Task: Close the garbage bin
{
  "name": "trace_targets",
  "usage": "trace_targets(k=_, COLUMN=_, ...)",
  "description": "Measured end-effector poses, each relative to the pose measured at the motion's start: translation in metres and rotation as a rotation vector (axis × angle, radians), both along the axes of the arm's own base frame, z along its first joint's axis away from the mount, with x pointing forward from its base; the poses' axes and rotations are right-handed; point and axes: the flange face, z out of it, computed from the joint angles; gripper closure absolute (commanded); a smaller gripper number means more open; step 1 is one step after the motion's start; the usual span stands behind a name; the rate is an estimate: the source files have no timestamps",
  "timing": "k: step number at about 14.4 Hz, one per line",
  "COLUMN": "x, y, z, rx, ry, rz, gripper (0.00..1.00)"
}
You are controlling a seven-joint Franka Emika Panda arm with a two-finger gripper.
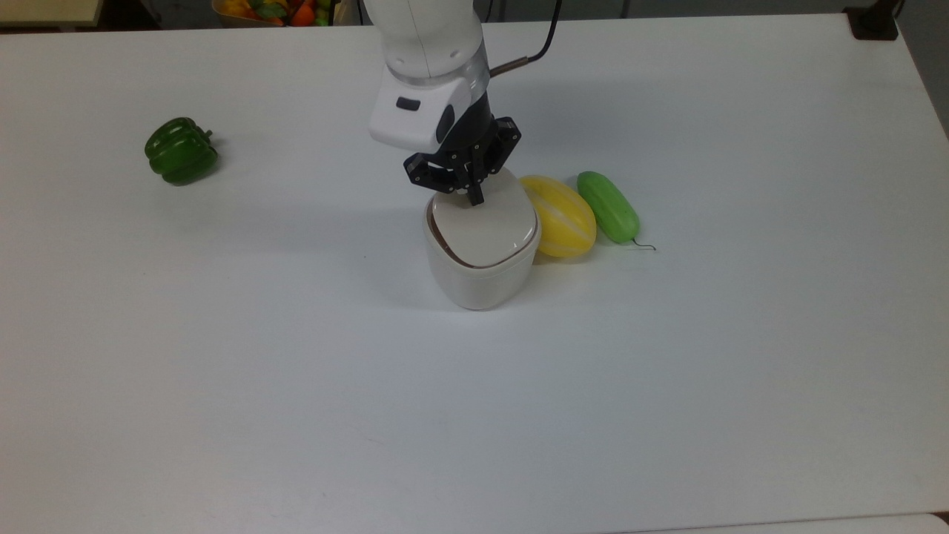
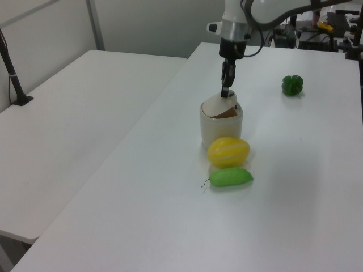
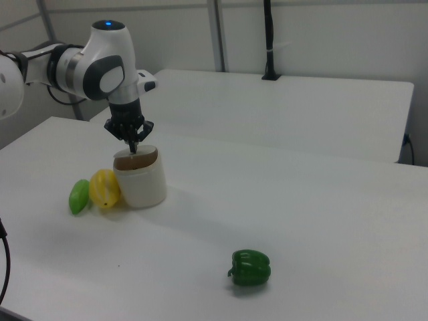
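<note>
Bin: the small cream-white plastic garbage bin [image 1: 480,273] stands mid-table on the white table [image 1: 667,371], touching the yellow ribbed melon [image 1: 566,216] on the top view's right.
Lid: the flat beige lid [image 1: 485,226] is tilted, almost down, with a dark gap on the top view's left.
Gripper: the black two-finger gripper [image 1: 474,194] has its fingers pinched together, tips pressing the lid's rear edge.
Others: green cucumber [image 1: 608,206] just beside the melon; green bell pepper [image 1: 180,150] well apart.

A white table [image 1: 667,371] filled most of the top view. In the left view a second white table [image 2: 68,130] stood at the left, with a pale wall [image 2: 147,25] behind it. A black post [image 3: 269,40] rose at the right view's upper middle.
</note>
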Motion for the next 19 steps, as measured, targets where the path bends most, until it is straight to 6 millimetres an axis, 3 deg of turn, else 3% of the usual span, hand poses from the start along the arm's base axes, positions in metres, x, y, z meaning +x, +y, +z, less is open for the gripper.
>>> trace_targets(k=8, x=0.001, y=-0.004, z=-0.030, rx=-0.016, ry=0.049, rz=-0.005, gripper=1.00)
trace_targets(k=17, x=0.002, y=-0.003, z=-0.030, rx=-0.030, ry=0.047, rz=-0.006, gripper=1.00)
trace_targets(k=19, x=0.004, y=-0.011, z=-0.027, rx=-0.038, ry=0.043, rz=-0.039, gripper=1.00)
